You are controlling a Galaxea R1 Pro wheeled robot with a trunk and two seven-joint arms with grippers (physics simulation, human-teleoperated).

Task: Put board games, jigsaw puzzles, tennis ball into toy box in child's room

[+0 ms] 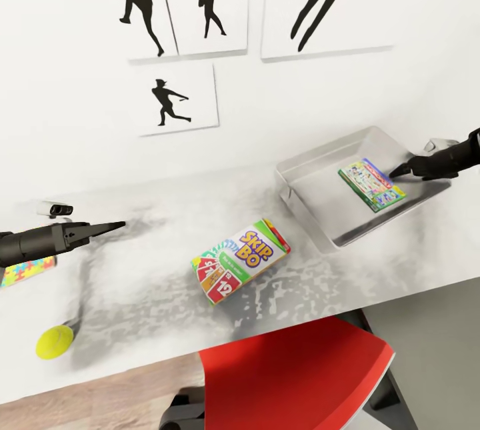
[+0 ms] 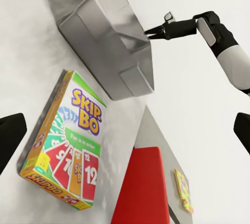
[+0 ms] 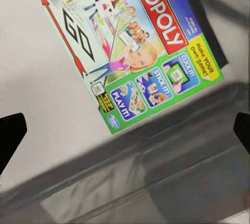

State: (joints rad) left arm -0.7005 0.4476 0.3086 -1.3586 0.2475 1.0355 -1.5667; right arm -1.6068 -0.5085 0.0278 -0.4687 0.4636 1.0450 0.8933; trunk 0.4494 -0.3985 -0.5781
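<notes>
One game, Monopoly, lies in toy box | right end effector spread, empty | left end effector spread | risk: Skip-Bo skids on desk if pinched off-centre

Kid's bedroom: sports pics, Skip-Bo, desk.

The shallow light-grey metallic bin at far right holds a flat green-edged Monopoly box printed with a red logo band, blue patches and a yellow corner. The pale grey-white mottled desk top carries a Skip-Bo box in green, red, white and orange with yellow lettering. Near left lies a plain yellow-green ball; beside it a thin multicoloured interlocking-piece square. A red chair seat is nearest.
</notes>
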